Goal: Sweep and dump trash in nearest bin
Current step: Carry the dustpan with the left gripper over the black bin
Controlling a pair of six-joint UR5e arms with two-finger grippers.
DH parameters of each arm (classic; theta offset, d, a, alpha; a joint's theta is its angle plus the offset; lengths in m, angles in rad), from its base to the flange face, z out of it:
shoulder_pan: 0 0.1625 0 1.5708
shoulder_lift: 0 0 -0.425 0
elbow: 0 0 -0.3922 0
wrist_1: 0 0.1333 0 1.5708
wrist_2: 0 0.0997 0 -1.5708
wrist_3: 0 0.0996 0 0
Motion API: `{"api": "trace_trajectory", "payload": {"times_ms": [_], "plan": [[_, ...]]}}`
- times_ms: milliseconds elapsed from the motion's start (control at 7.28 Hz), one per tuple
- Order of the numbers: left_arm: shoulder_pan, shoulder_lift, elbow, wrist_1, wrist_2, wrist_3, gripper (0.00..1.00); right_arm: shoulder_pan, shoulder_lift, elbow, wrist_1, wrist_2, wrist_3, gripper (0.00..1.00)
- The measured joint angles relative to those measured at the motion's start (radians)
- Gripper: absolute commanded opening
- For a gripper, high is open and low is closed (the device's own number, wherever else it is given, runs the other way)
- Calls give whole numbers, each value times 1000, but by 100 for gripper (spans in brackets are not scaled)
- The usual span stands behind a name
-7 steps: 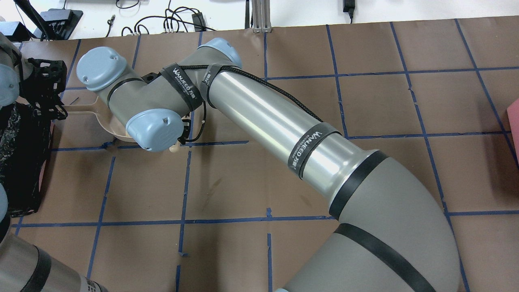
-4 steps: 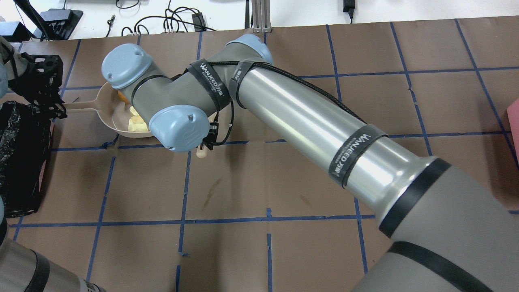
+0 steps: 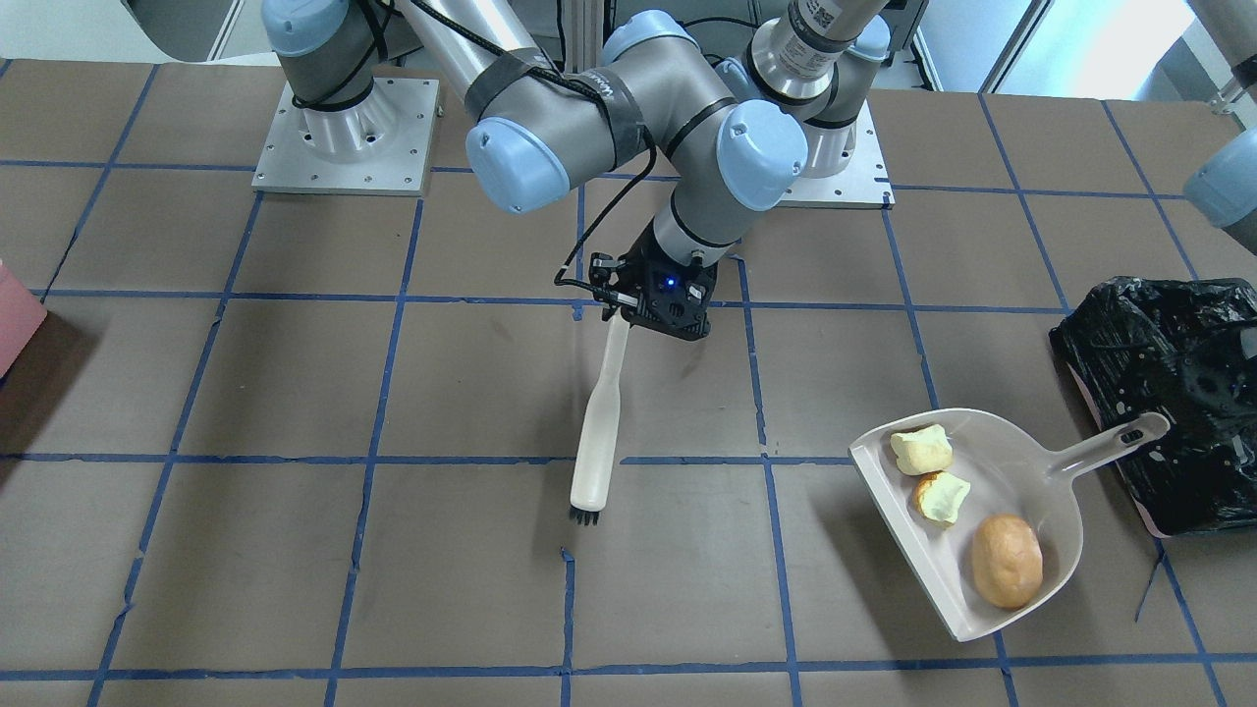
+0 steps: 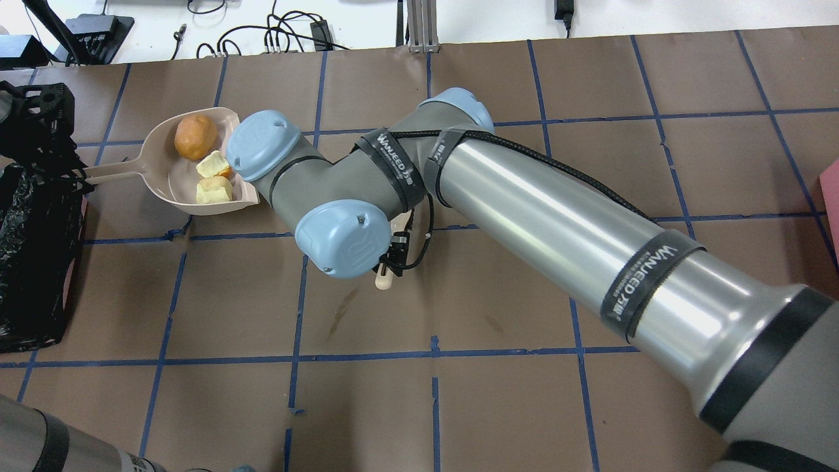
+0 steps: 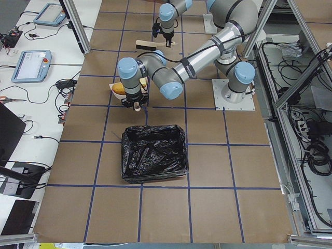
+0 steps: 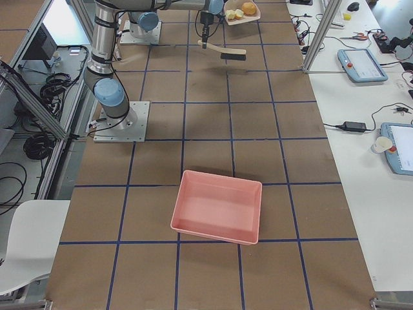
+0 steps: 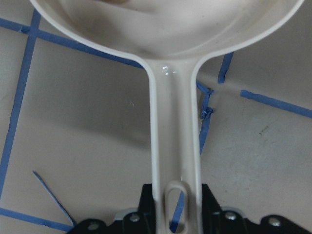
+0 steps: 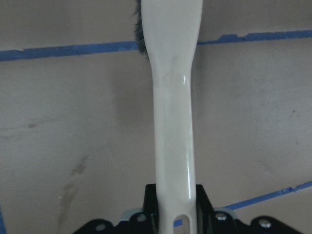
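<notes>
A beige dustpan [image 3: 1021, 462] [image 4: 164, 177] holds the trash: an orange-brown lump [image 3: 1007, 560] [image 4: 195, 136] and two pale chunks [image 3: 923, 449] [image 4: 213, 190]. My left gripper [image 4: 77, 176] [image 7: 175, 209] is shut on the dustpan handle [image 7: 174, 146], beside the black-bagged bin [image 3: 1169, 462] [image 4: 33, 262] [image 5: 154, 160]. My right gripper [image 3: 633, 316] [image 8: 175, 209] is shut on the white brush [image 3: 596, 432] [image 8: 173, 97]. The dark bristles [image 3: 586, 513] point away from the robot, well apart from the dustpan.
A bare pink tray [image 6: 218, 206] [image 3: 15, 324] lies at the table's other end. The right arm's elbow and forearm [image 4: 557, 210] stretch over the middle of the table. Blue tape lines grid the brown surface.
My right arm has swung away from the dustpan toward the table's middle with the brush, uncovering the trash in the pan. The left gripper and dustpan have shifted slightly toward the bin.
</notes>
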Motion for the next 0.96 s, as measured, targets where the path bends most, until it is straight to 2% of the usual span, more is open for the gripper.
{"api": "trace_trajectory", "payload": {"times_ms": [275, 550, 962], "plan": [[46, 41, 5, -28, 2, 1, 0, -7, -91, 118, -38, 8, -25, 5], [116, 74, 58, -89, 12, 2, 0, -9, -155, 218, -165, 42, -66, 5], [246, 78, 167, -170, 39, 16, 0, -24, -173, 266, -259, 83, -148, 5]]}}
